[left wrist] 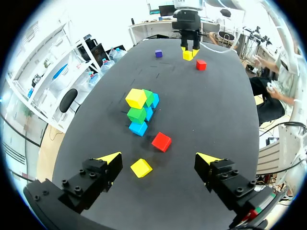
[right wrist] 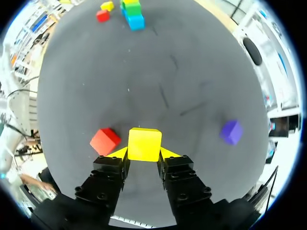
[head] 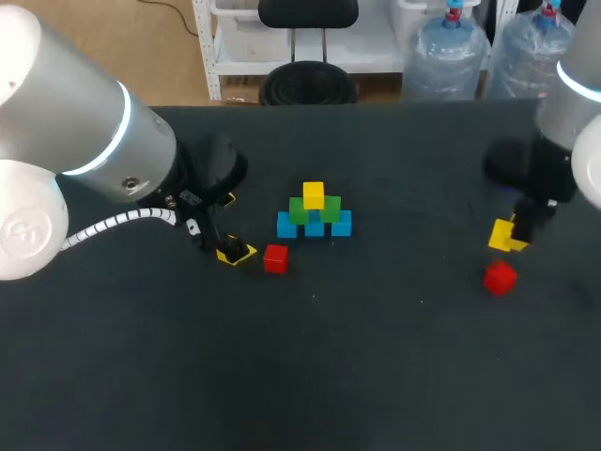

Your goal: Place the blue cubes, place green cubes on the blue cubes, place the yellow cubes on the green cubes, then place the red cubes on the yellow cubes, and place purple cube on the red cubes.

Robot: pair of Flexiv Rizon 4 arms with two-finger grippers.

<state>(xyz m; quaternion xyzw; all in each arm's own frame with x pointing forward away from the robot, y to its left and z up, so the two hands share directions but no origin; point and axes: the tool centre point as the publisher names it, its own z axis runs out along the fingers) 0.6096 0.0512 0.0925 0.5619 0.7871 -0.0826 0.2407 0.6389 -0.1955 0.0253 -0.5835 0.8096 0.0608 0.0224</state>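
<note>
Blue cubes (head: 314, 227), green cubes (head: 300, 211) and one yellow cube (head: 314, 194) are sitting stacked. At three o'clock the right gripper (head: 512, 237) is clutching a second yellow cube (right wrist: 144, 143), while the left gripper (left wrist: 158, 160) is gaping wide. Red cubes (head: 275, 258) and the purple cube (right wrist: 231, 132) are waiting.

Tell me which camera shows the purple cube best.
The right wrist view: the purple cube sits alone, large and unobstructed. The left wrist view shows it small and far off. In the head view I cannot make it out.
</note>
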